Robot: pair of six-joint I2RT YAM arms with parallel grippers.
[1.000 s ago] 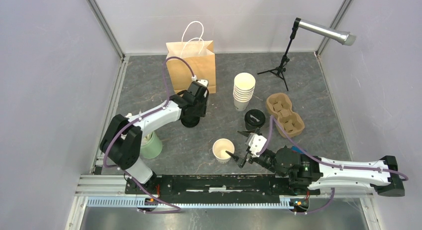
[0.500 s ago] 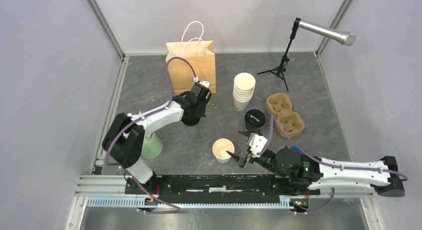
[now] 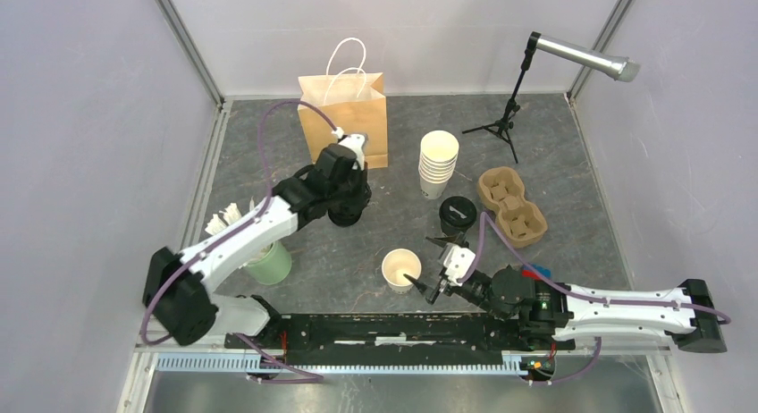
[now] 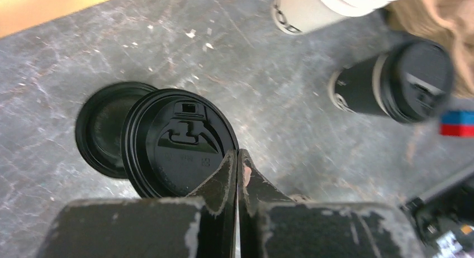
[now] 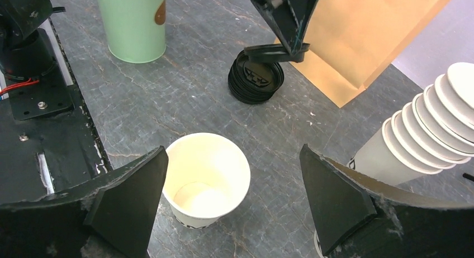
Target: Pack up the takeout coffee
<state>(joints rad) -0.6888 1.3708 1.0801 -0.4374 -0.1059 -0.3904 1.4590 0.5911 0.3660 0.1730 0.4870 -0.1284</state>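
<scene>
My left gripper is shut on the rim of a black lid, holding it a little above the pile of black lids. The right wrist view shows that lid hanging over the pile. A lidless cream cup stands upright near the front. My right gripper is open beside it; the cup sits between the spread fingers, closer to the left one, untouched. One takeout coffee cup with dark sides and a black lid stands further back.
A brown paper bag stands at the back. A tall stack of cream cups and a cardboard cup carrier lie to the right. A green cup stands front left. A tripod stand is at the back right.
My left gripper has shut on a lid at the pile and lifted it slightly, and the left arm has shifted left. The right arm has hardly moved.
</scene>
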